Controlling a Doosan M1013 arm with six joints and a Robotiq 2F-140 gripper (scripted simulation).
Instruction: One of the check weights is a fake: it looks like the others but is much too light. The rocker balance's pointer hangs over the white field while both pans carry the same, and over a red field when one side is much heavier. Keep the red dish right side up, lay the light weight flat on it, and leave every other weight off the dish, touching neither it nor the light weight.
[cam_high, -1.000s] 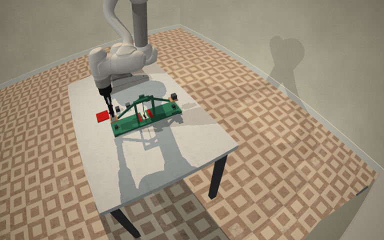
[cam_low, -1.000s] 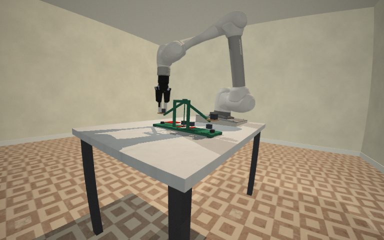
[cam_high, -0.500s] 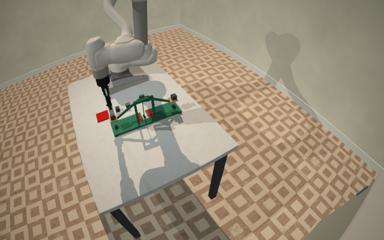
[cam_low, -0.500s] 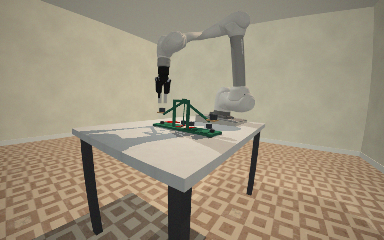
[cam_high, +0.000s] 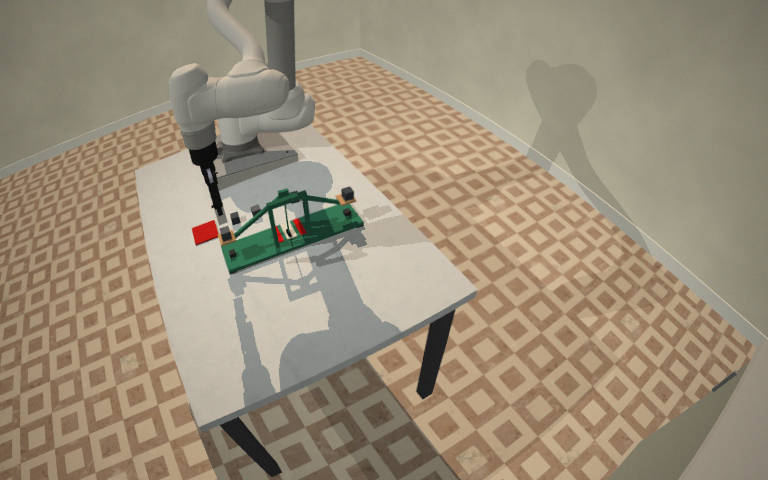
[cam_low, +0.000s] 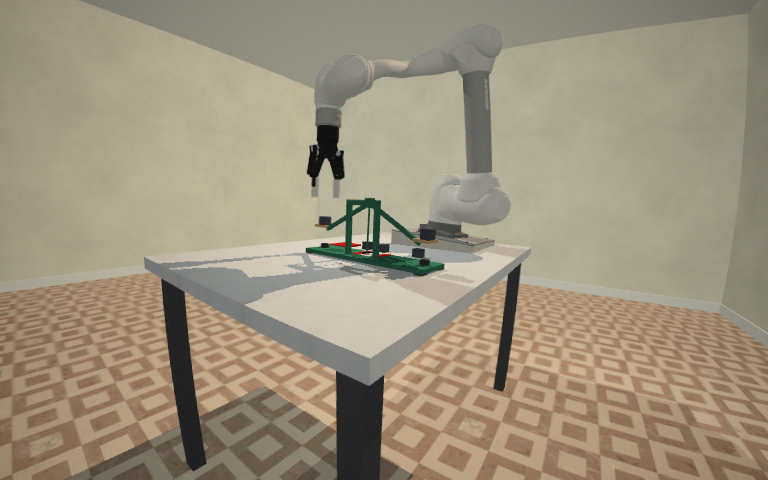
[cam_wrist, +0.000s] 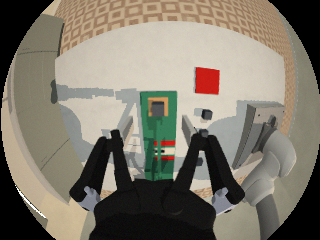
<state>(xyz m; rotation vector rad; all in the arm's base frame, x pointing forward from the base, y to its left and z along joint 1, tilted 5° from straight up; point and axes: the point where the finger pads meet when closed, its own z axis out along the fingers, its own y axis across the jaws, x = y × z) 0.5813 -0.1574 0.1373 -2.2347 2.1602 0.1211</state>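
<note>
My gripper (cam_high: 218, 212) (cam_low: 325, 192) (cam_wrist: 157, 122) is open and empty, a little above the near pan of the green rocker balance (cam_high: 291, 234) (cam_low: 373, 254). A dark check weight (cam_high: 226, 232) (cam_low: 324, 219) (cam_wrist: 158, 107) lies on that pan, straight under my fingers and apart from them. Another weight (cam_high: 347, 194) (cam_low: 427, 233) sits on the far pan, which hangs lower in the exterior view. The pointer (cam_high: 288, 229) hangs near the white field between the red fields; I cannot tell its exact place. The flat red dish (cam_high: 205, 232) (cam_wrist: 207, 80) lies right side up on the table, with nothing on it.
Three loose weights (cam_high: 234, 216) (cam_high: 256, 209) stand on the table along the balance's side toward the arm's mount. A dark part of the balance sits on the green base near the far pan. The arm's mount (cam_high: 257, 158) is at the table's back.
</note>
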